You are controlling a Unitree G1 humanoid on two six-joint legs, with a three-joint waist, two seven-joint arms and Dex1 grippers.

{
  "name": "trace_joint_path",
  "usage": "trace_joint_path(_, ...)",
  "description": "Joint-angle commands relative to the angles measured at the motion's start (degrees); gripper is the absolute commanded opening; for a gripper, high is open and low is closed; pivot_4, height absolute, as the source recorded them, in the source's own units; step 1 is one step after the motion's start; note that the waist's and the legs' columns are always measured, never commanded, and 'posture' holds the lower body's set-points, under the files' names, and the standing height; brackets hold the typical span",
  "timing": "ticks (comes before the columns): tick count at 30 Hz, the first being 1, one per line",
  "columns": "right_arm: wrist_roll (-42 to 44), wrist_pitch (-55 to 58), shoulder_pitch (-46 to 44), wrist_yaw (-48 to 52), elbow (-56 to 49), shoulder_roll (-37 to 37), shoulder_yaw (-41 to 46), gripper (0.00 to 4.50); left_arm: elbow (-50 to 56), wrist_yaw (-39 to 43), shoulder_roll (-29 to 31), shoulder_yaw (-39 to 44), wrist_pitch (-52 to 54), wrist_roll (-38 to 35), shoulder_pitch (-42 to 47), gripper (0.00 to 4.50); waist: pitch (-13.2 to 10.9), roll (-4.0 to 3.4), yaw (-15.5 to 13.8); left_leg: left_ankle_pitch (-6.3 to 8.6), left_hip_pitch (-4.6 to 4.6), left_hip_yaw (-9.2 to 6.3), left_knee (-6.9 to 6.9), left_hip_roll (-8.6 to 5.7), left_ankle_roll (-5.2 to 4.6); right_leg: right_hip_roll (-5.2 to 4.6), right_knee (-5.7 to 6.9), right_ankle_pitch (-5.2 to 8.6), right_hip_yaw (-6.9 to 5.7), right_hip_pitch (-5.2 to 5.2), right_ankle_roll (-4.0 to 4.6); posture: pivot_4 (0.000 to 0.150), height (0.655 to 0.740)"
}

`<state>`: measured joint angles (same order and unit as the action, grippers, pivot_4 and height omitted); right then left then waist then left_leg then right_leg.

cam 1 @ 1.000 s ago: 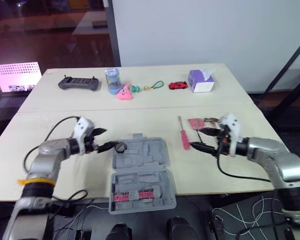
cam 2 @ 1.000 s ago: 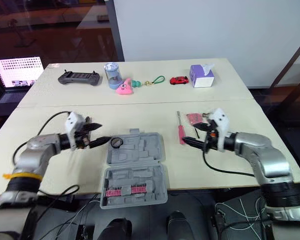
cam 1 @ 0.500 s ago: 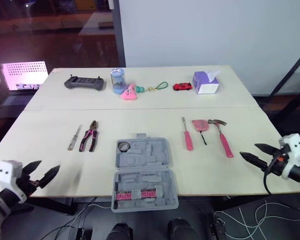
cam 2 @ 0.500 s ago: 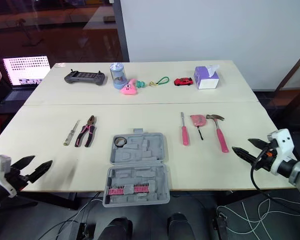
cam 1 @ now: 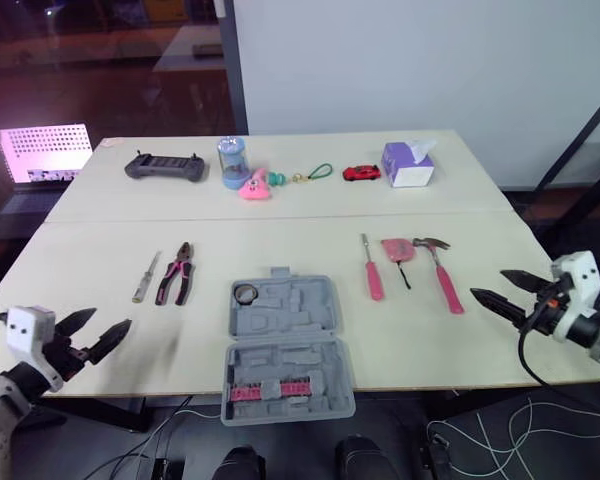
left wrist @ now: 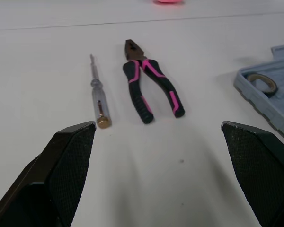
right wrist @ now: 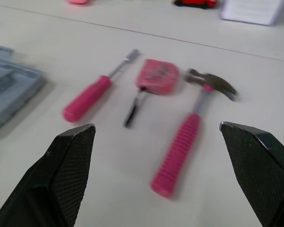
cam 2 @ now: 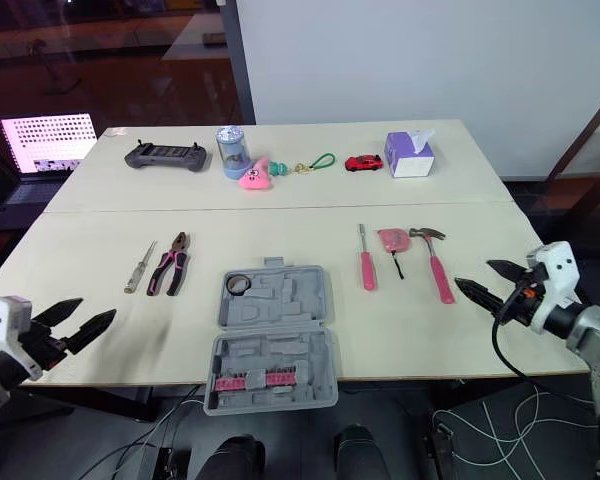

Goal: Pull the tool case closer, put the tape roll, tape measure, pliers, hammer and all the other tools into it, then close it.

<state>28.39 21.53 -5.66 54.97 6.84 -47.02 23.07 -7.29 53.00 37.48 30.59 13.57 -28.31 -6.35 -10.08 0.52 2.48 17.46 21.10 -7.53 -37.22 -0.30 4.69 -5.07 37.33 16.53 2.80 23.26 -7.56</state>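
Hovering off near edge of cream counter w/ both claws spread wide, empty: left claw near pink-and-black pliers & clear-handled screwdriver, right claw near pink-handled hammer, pink tape measure, pink screwdriver. Lying open at centre-front: grey plastic tool case, small dark tape roll in its far-left pocket.

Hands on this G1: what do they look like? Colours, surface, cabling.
Left hand and right hand match: two black wedge-shaped fingers tapering to points, inner faces finely cross-hatched. Each sits on a white block at the wrist. A black cable loops from the right wrist; the forearm behind it is silver-grey.
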Motion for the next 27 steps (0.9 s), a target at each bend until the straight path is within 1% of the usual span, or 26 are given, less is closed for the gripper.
trace_joint_path(1, 1.9, 3.4, -0.2, -0.9, -7.5, 0.3, -1.3, 4.5, 5.3, 2.3, 2.7, -2.5, 1.6, -0.8, 0.5, 4.47, 0.0, 0.0, 0.0, 0.0, 0.0, 0.0, 0.0, 0.0, 0.0, 0.0, 0.0, 0.0, 0.0, 0.0, 0.0, 0.15, 0.74)
trace_joint_path(5, 2.1, 7.2, -0.9, -4.3, -15.4, 1.9, -4.8, 4.5, 12.4, 6.9, 5.5, -8.3, 5.0, -1.9, 1.8, 4.47, 0.0, 0.0, -0.1, 0.0, 0.02, 0.0, 0.0, 0.0, 0.0, -0.01, 0.0, 0.0, 0.0, 0.0, 0.0, 0.15, 0.74)
trace_joint_path(7, 1.1, 9.0, -1.3, -6.9, -18.0, 2.6, -7.0, 4.5, 15.1, 7.8, 6.8, -10.6, 6.7, -2.1, 3.2, 4.47, 0.0, 0.0, -0.1, 0.0, 0.03, -0.01, -0.01, 0.0, 0.0, 0.0, -0.01, 0.0, 0.0, 0.0, 0.0, 0.15, 0.74)
trace_joint_path(11, -0.9, 11.4, -3.0, -13.3, -19.6, 6.6, -10.7, 4.5, 21.2, 9.2, 8.9, -16.0, 10.4, -3.1, 7.7, 4.47, 0.0, 0.0, -0.1, 0.0, 0.03, -0.02, 0.0, 0.0, 0.0, 0.0, -0.01, 0.0, 0.0, 0.01, 0.0, 0.15, 0.74)
trace_joint_path(13, -5.3, 10.3, -3.4, -17.4, -19.5, 8.9, -14.4, 4.5, 24.5, 9.6, 9.7, -18.6, 13.9, -5.0, 11.5, 4.47, 0.0, 0.02, -0.1, 0.0, 0.03, -0.01, 0.0, 0.0, 0.0, 0.0, 0.0, 0.0, 0.0, 0.01, 0.0, 0.15, 0.74)
trace_joint_path(15, -7.6, 11.2, -4.2, -21.3, -18.3, 11.5, -16.2, 4.5, 26.6, 9.3, 10.0, -20.2, 17.3, -7.0, 15.3, 4.47, 0.0, 0.01, -0.1, 0.0, 0.06, -0.03, -0.01, 0.0, 0.01, 0.01, 0.0, 0.0, -0.01, 0.03, 0.0, 0.15, 0.74)
trace_joint_path(17, -8.5, 13.5, -6.7, -26.4, -15.1, 15.2, -16.0, 4.5, 27.9, 9.0, 10.3, -21.5, 19.7, -8.0, 18.6, 4.47, 0.0, 0.01, 0.1, 0.0, 0.09, -0.04, -0.01, 0.0, 0.01, 0.01, 0.01, 0.0, -0.01, 0.08, 0.0, 0.15, 0.74)
trace_joint_path(21, -11.0, 13.9, -10.7, -31.3, -10.1, 18.8, -16.5, 4.5, 29.9, 7.2, 10.2, -22.4, 23.3, -9.7, 22.1, 4.47, 0.0, -0.06, 0.2, -0.01, 0.1, 0.0, 0.03, 0.0, 0.02, 0.03, 0.05, 0.0, 0.05, 0.18, 0.01, 0.15, 0.74)
trace_joint_path(25, -14.6, 11.7, -15.6, -35.3, -2.7, 21.1, -17.5, 4.5, 31.8, 4.9, 10.1, -22.3, 25.5, -10.4, 23.5, 4.47, 0.0, -0.06, 0.2, -0.02, 0.11, -0.01, 0.03, 0.0, 0.02, 0.04, 0.05, 0.0, 0.05, 0.18, 0.01, 0.15, 0.74)
trace_joint_path(27, -15.8, 10.2, -18.0, -35.8, 1.0, 21.8, -17.9, 4.5, 32.4, 3.8, 10.1, -22.0, 25.9, -10.2, 23.2, 4.47, 0.0, -0.06, 0.2, -0.02, 0.11, 0.0, 0.03, 0.0, 0.03, 0.04, 0.04, 0.0, 0.05, 0.18, 0.01, 0.15, 0.74)
